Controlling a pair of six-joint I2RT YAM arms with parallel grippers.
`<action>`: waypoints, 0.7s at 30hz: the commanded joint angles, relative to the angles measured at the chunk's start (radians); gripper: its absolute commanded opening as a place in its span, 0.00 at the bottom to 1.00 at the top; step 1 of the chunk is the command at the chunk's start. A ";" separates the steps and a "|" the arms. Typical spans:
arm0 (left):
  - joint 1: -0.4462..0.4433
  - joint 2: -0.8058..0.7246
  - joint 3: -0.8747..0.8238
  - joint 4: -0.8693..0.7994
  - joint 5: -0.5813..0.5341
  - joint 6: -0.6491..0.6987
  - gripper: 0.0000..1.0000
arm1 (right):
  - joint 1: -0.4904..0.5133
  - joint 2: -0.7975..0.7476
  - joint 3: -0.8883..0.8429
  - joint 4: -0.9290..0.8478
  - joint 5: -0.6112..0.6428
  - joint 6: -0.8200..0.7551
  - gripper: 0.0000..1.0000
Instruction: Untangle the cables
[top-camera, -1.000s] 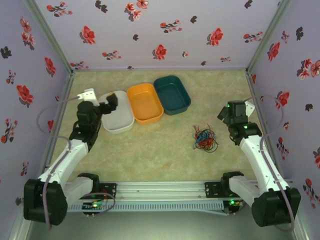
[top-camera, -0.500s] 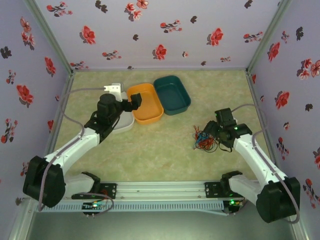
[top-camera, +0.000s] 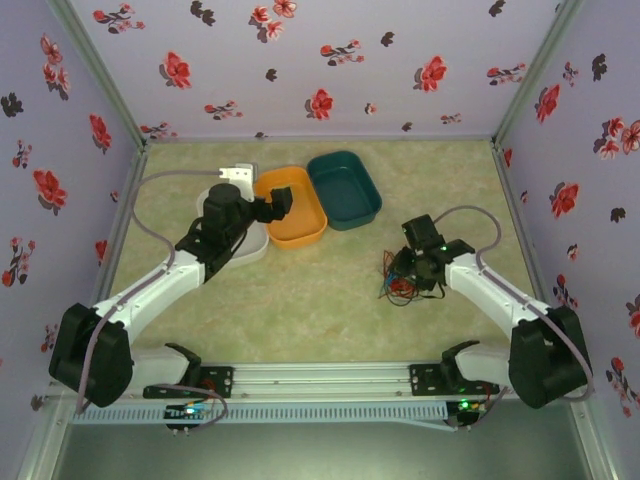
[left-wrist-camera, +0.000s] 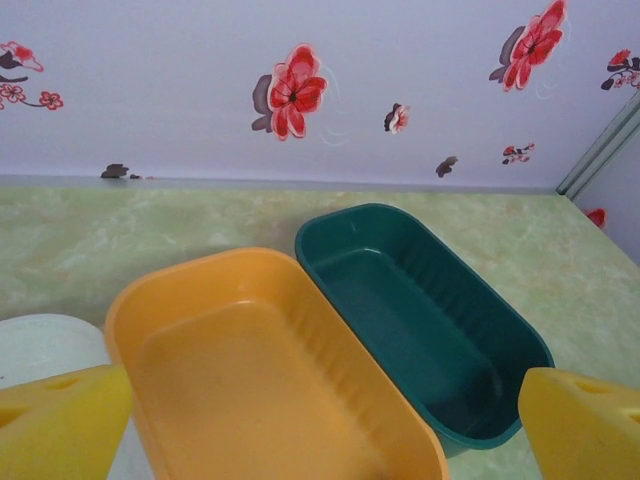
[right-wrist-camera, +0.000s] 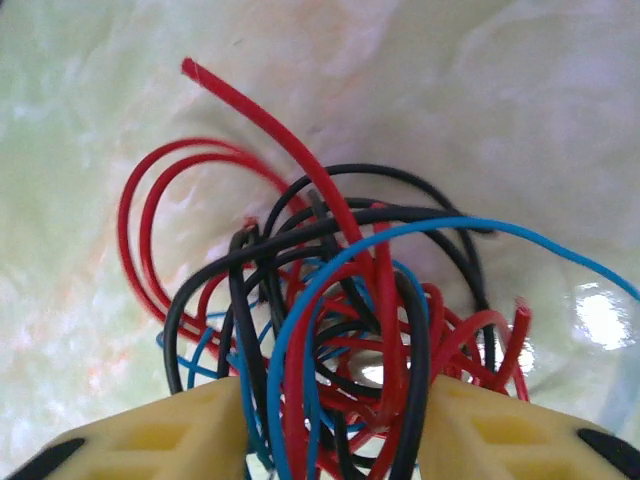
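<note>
The right gripper (right-wrist-camera: 335, 415) is standing spread, its yellow fingers (right-wrist-camera: 190, 425) straddling the near side of the cables (right-wrist-camera: 330, 300). These are lying as one knotted heap on the table (right-wrist-camera: 90, 200), directly under and just ahead of that hand. Strands are running between the fingers, but nothing is looking pinched yet. The wires are looking light, thin and springy, holding their curls, with smooth jackets likely to be slipping through a loose pinch; grabbing the core is probably only dragging the whole clump along. Farther ahead of the fingers, the red wire (right-wrist-camera: 255, 115) is poking a cut end free of the knot, and the blue wire (right-wrist-camera: 520, 240) is arcing off to the right past the black wire (right-wrist-camera: 400, 180); either free stretch is seeming the better hold. The left gripper (left-wrist-camera: 325, 420) is hanging wide open, holding nothing. Just beneath and ahead of it the orange tub (left-wrist-camera: 250, 370) is sitting empty, with the white tub (left-wrist-camera: 40, 345) beside it on the left, and beyond to the right the teal tub (left-wrist-camera: 420, 320) is sitting empty too.
</note>
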 joint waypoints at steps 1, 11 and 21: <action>-0.011 0.010 0.042 -0.031 -0.008 0.010 1.00 | 0.037 0.020 0.049 0.030 -0.032 0.009 0.34; -0.030 0.031 0.060 -0.060 -0.008 -0.005 1.00 | 0.124 0.083 0.159 0.027 -0.095 -0.013 0.07; -0.056 0.039 0.078 -0.081 -0.010 0.040 1.00 | 0.185 0.152 0.238 -0.005 -0.133 -0.043 0.02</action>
